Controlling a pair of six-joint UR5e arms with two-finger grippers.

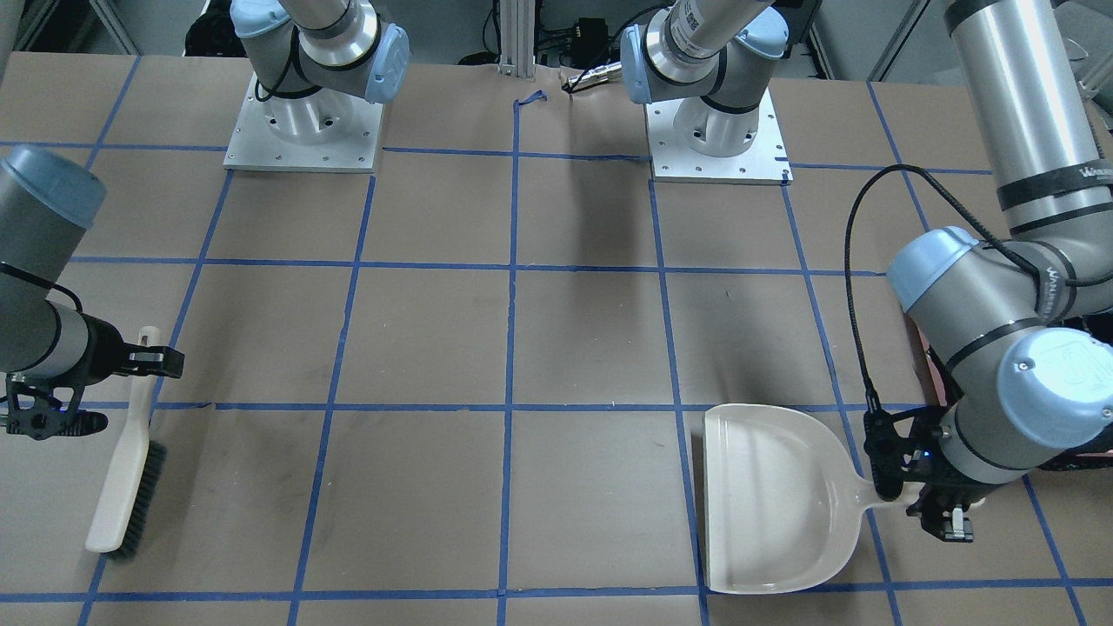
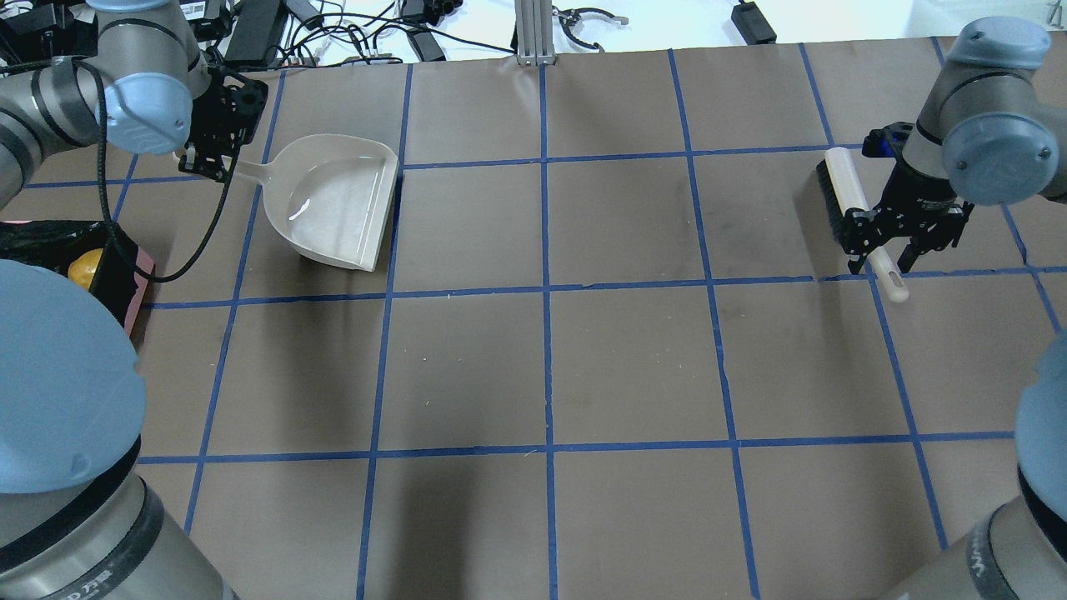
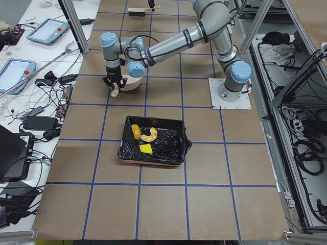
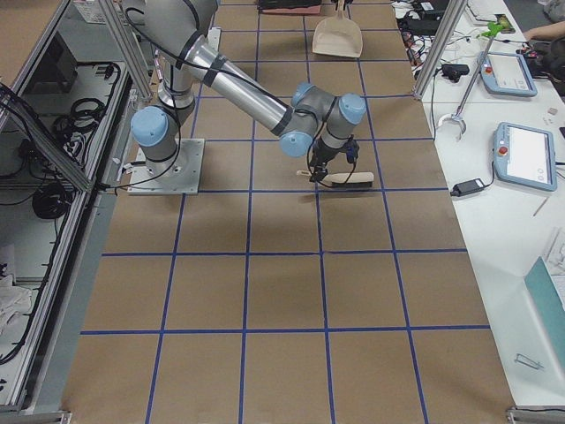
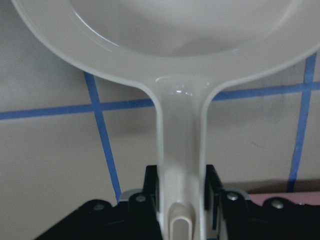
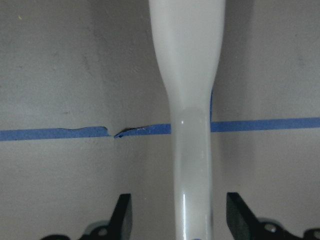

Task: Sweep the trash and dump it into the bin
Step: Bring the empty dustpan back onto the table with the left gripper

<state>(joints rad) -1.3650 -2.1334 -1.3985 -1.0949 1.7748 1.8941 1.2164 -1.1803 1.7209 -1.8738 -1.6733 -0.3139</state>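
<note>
The table [image 2: 633, 367] is flat and covered in matte brown paper, which blue tape divides into squares.

The bin [image 3: 173, 153] is a rectangular pink container lined with a crinkled, shiny black plastic bag. It sits near the left jaws but apart from them, behind them on the robot's side.

The dustpan [image 2: 333, 208] is smooth, glossy beige plastic. Its shallow scoop is held above the table and widens away from the left jaws towards the table's middle. The left jaws are pressed together on its narrow handle, with both pads touching the handle's sides.

The hand brush [image 2: 844, 193] has a rounded beige plastic back and a row of black bristles. It lies on the table with its head reaching away from the right jaws. The right jaws are spread, and the slim handle runs between them without touching either pad.

All the trash lies inside the bin, well apart from the right jaws:
- a curved golden croissant [image 3: 149, 135];
- a glossy yellow-brown potato [image 3: 135, 131] just beside it;
- a small yellow sponge [image 3: 146, 149].
</note>
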